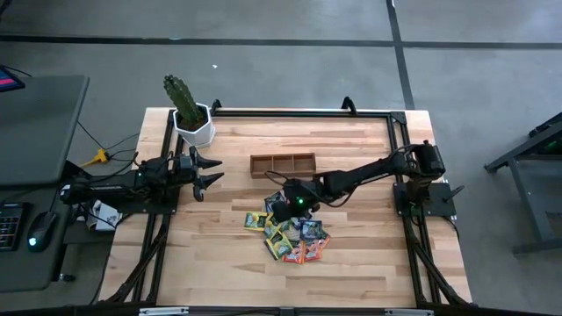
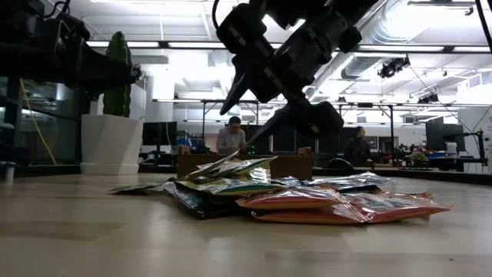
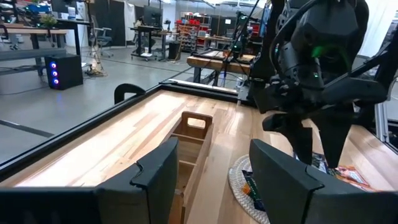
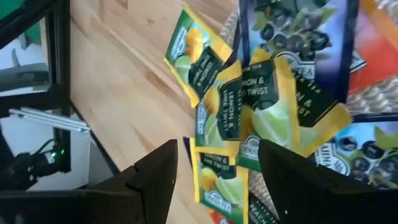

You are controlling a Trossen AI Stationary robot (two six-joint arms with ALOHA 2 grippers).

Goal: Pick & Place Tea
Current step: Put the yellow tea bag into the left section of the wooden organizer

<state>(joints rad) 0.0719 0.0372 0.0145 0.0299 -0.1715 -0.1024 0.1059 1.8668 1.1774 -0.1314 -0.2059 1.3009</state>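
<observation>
The tea is a heap of small flat sachets (image 1: 290, 235), yellow-green, dark blue and orange-red, piled on a round pale woven mat (image 3: 235, 184) in the middle of the table. In the low view the heap (image 2: 300, 196) lies loosely, with some sachets tilted up. My right gripper (image 2: 235, 129) hangs open just above the heap's far left part, slanting down, touching nothing. Its wrist view shows yellow-green sachets (image 4: 231, 118) between and beyond its fingers and a blue one (image 4: 292, 43) farther off. My left gripper (image 1: 211, 172) waits open and level at the table's left.
A brown wooden three-compartment tray (image 1: 282, 164) stands just beyond the heap, toward the far edge. A cactus in a white pot (image 1: 192, 123) stands at the far left corner. A black frame (image 1: 303, 111) runs around the table. People sit in the room behind (image 2: 231, 138).
</observation>
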